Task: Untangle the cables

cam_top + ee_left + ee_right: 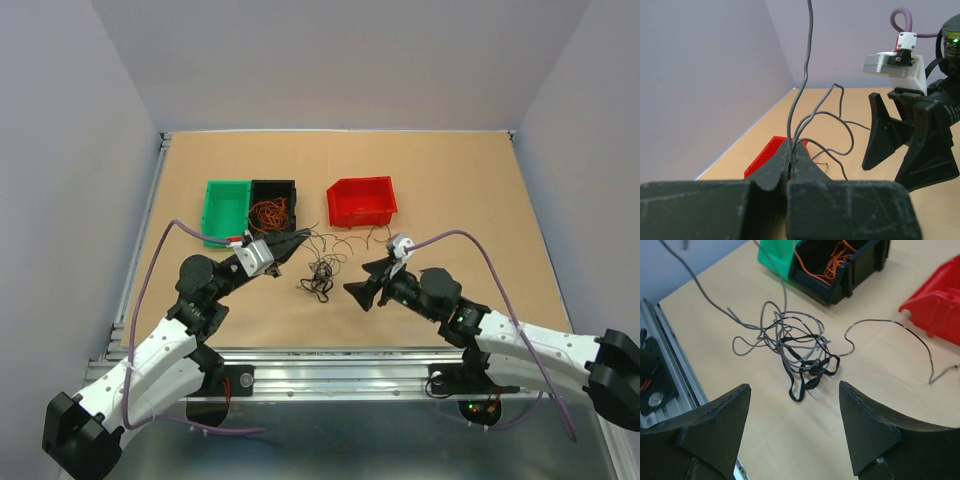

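A small knot of grey and black cables [320, 275] lies on the table between my two grippers; the right wrist view shows it as tangled loops [800, 352]. My left gripper [295, 243] is shut on several grey cable strands [805, 75], pinched at its fingertips [790, 150] and rising from them. My right gripper [360, 290] stands open just right of the knot, with nothing between its fingers [795, 386]. More orange cables [268, 212] lie coiled in the black bin [860, 270].
A green bin [227, 210] adjoins the black bin at the back left, and a red bin [362, 200] stands at the back right. A loose thin dark wire [890, 322] curls on the table near the red bin. An aluminium rail [330, 365] runs along the near edge.
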{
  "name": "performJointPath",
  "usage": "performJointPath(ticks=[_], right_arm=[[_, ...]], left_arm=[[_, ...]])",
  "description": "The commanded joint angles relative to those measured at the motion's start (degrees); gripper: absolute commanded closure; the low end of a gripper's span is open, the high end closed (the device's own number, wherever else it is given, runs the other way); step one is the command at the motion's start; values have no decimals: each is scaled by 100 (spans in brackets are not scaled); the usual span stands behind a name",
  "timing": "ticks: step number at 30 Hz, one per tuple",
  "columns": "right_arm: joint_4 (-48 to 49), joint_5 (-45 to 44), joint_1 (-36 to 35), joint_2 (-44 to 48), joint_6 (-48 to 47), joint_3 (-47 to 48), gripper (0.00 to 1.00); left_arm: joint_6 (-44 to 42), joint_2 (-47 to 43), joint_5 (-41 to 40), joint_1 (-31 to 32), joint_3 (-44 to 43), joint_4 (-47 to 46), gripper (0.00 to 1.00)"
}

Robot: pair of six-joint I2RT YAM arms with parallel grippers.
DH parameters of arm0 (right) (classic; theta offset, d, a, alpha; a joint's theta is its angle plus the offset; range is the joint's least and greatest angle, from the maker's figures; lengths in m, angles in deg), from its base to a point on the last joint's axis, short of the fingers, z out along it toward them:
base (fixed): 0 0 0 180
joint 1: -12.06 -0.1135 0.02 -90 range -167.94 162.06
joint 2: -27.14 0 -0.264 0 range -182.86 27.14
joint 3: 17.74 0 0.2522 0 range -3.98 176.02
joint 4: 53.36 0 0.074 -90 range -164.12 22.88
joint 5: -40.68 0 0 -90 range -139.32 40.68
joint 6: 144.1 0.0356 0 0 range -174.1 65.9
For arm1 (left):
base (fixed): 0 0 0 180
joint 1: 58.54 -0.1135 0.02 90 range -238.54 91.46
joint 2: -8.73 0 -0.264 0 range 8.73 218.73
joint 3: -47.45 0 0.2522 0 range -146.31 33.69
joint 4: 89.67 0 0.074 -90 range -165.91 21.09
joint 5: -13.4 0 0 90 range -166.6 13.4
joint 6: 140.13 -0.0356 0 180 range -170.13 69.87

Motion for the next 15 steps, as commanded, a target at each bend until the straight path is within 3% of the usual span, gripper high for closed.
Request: performJointPath(ticks=[1, 10, 15], right_arm=[[1433, 1018, 3, -778, -821, 580, 24], [1961, 1528, -5, -2063, -1323, 1513, 25], [2111, 1222, -14, -2897, -1490, 1865, 28]], left_arm=[[-52, 16, 224, -18, -350, -123, 100], [-17, 51, 189, -18, -727, 123, 100], [1, 200, 522, -9, -1605, 597, 100]])
